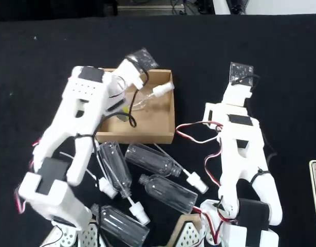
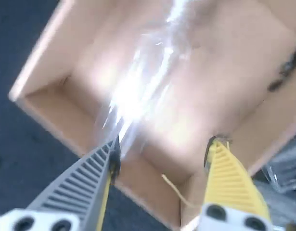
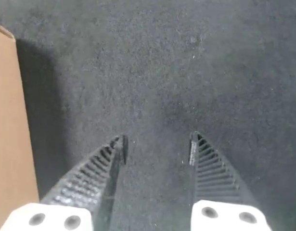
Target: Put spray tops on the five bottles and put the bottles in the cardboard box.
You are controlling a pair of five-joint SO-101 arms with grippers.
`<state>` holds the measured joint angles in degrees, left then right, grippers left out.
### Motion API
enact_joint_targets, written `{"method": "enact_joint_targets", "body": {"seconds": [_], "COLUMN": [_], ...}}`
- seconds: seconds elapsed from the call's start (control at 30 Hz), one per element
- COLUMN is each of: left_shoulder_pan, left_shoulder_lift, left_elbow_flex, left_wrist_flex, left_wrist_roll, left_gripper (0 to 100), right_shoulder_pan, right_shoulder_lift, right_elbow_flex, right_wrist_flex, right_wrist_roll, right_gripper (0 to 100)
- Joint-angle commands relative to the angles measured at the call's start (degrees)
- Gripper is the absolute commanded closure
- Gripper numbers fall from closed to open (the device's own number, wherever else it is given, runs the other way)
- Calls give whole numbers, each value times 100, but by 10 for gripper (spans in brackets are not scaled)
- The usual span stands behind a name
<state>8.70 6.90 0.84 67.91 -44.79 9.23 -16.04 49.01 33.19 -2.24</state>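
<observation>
1. Left gripper [image 2: 162,144] hangs over the cardboard box [image 1: 147,137] with its jaws spread. A capped bottle [image 1: 145,98] lies tilted inside the box just past them, its spray top [image 1: 163,89] at the right rim. I cannot tell whether they touch.
2. Right gripper [image 3: 157,144], released and holding nothing, hovers above the bare table [image 1: 291,77] beside the box.
3. Four more bottles [image 1: 152,159] lie between the box's near wall and the table's front edge.

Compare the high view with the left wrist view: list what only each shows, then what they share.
Only the high view: all four bottles lying on the black table beside the cardboard box. Only the left wrist view: the left gripper's open fingers close up. Both: that box and a clear bottle in it.
</observation>
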Motion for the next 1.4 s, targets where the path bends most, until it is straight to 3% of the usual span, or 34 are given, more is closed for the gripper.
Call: {"method": "enact_joint_targets", "body": {"seconds": [0.0, 0.43, 0.87, 1.13, 1.37], "left_shoulder_pan": [66, 101, 101, 92, 110], "left_shoulder_lift": [369, 835, 818, 659, 299], "left_elbow_flex": [-532, -919, 198, -101, -57], "left_wrist_flex": [-334, -422, -1363, -993, -862], "left_wrist_roll": [-88, -123, -88, -79, -18], "left_gripper": [732, 736, 738, 936, 939], "right_shoulder_pan": [123, 97, 88, 88, 88], "right_shoulder_lift": [-303, -303, -303, -303, -303], "right_elbow_flex": [-40, -57, -40, -31, -31], "right_wrist_flex": [-185, -149, -149, -149, -158], "right_wrist_roll": [9, 9, 9, 9, 9], "right_gripper": [815, 815, 815, 815, 815]}}
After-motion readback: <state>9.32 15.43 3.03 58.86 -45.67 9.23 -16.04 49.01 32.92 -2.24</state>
